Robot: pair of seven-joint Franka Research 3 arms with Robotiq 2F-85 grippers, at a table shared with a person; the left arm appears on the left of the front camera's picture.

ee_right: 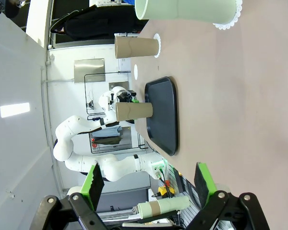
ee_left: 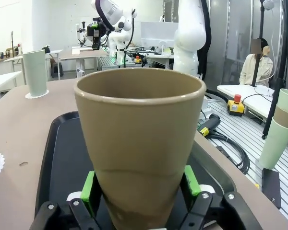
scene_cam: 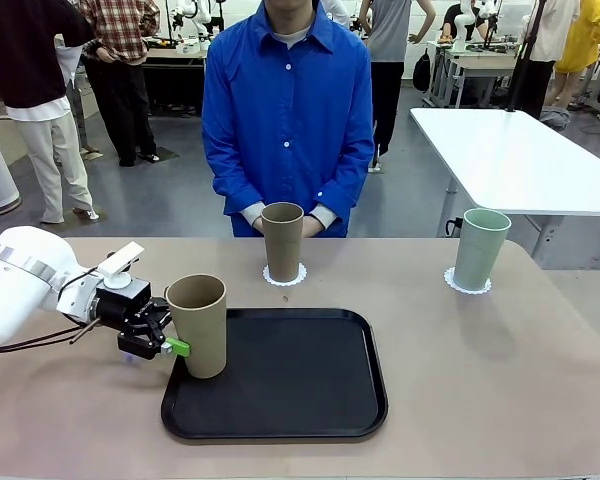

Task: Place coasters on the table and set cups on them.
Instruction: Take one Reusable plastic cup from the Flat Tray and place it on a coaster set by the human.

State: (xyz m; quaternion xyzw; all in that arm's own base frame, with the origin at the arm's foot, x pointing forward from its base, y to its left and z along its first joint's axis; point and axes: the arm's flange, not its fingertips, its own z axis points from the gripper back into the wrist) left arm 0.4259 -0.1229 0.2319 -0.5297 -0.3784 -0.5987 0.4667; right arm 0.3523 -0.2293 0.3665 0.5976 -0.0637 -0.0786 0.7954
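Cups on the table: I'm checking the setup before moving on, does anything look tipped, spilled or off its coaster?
Nothing stands out. The brown cup and the mint cup stand upright, each centred on a coaster. The third cup stands upright at the tray's left edge, gripped by the left gripper.

There are three cups: two brown cups, one [scene_cam: 198, 324] on the tray and one [scene_cam: 282, 240] near the person, and one green cup [scene_cam: 479, 247]. There are three white lacy coasters [scene_cam: 284, 275] [scene_cam: 467, 284] [ee_right: 136, 71]. There is one black tray [scene_cam: 300, 385].
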